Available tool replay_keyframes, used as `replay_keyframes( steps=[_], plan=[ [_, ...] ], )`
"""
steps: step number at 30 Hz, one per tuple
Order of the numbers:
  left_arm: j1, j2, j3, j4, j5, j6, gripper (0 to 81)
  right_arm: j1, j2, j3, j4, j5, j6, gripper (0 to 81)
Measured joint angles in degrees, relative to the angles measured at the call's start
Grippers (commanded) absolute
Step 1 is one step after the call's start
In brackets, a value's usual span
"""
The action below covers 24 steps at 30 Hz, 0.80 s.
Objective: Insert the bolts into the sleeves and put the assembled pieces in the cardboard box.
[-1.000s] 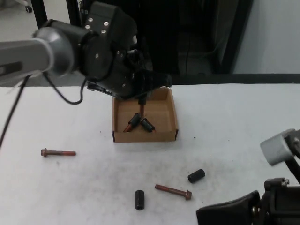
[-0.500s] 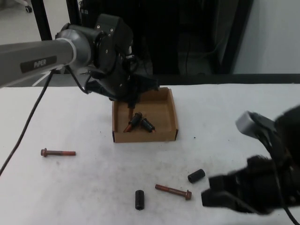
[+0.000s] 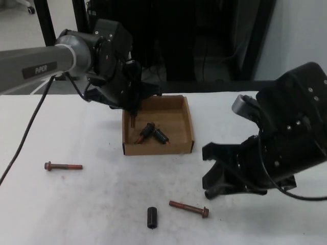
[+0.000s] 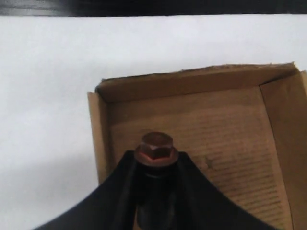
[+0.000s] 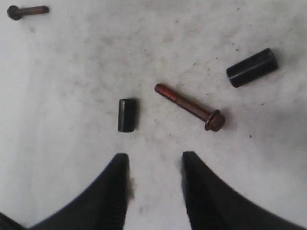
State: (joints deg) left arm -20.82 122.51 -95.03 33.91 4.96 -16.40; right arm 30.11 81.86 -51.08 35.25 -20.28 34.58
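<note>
My left gripper (image 3: 134,109) hangs over the far left corner of the cardboard box (image 3: 181,122), shut on a black sleeve with a copper bolt (image 4: 156,147) through it. The bolt's head sits between the left gripper (image 4: 156,187) fingers, above the box floor (image 4: 225,143). Two assembled pieces (image 3: 153,132) lie in the box. My right gripper (image 3: 209,171) stands open above the table, and in its wrist view the right gripper (image 5: 154,160) is just short of a loose sleeve (image 5: 126,115) and a loose bolt (image 5: 189,106). A second sleeve (image 5: 252,68) lies beyond.
Another bolt (image 3: 63,166) lies alone on the white table at the left, also seen as the far bolt (image 5: 26,10). In the high view the near bolt (image 3: 189,208) and near sleeve (image 3: 152,217) lie close to the front edge. A cable trails off the left arm.
My right arm has swung up from the front right corner toward the middle, now covering the sleeve by the near bolt. My left gripper shifted with its piece toward the box's left corner.
</note>
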Motion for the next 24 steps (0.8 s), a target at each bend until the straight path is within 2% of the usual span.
replay_keyframes(
  steps=[8, 9, 12, 15, 17, 20, 24],
  plan=[
    [0.8, 3.1, -0.7, -1.2, 2.5, -1.2, 0.1, -3.8, 5.4, -1.9, -0.2, 0.0, 3.9, 35.4],
    [0.8, 3.3, -0.7, -1.3, 3.3, -1.2, 2.2, -4.0, 6.1, -2.0, -0.6, 0.0, 4.1, 35.4],
    [0.8, 3.4, -0.7, -1.7, 5.7, -1.2, 15.9, -4.3, 7.4, -2.0, -1.4, 0.0, 4.5, 35.4],
    [0.8, 3.4, -0.7, -2.2, 6.4, -1.2, 42.7, -4.3, 8.1, -2.0, -1.4, 0.0, 4.5, 35.4],
    [0.8, 3.4, -0.8, -3.3, 6.8, -1.2, 55.2, -4.3, 8.4, -2.1, -1.4, 0.0, 4.5, 35.4],
    [0.8, 3.4, -0.9, -4.1, 6.9, -1.4, 54.6, -4.3, 9.2, -2.1, -1.6, 0.0, 4.5, 36.1],
    [0.8, 3.4, -1.1, -4.2, 7.2, -1.4, 53.3, -4.3, 10.9, -2.1, -1.7, 0.0, 5.0, 43.1]
  ],
)
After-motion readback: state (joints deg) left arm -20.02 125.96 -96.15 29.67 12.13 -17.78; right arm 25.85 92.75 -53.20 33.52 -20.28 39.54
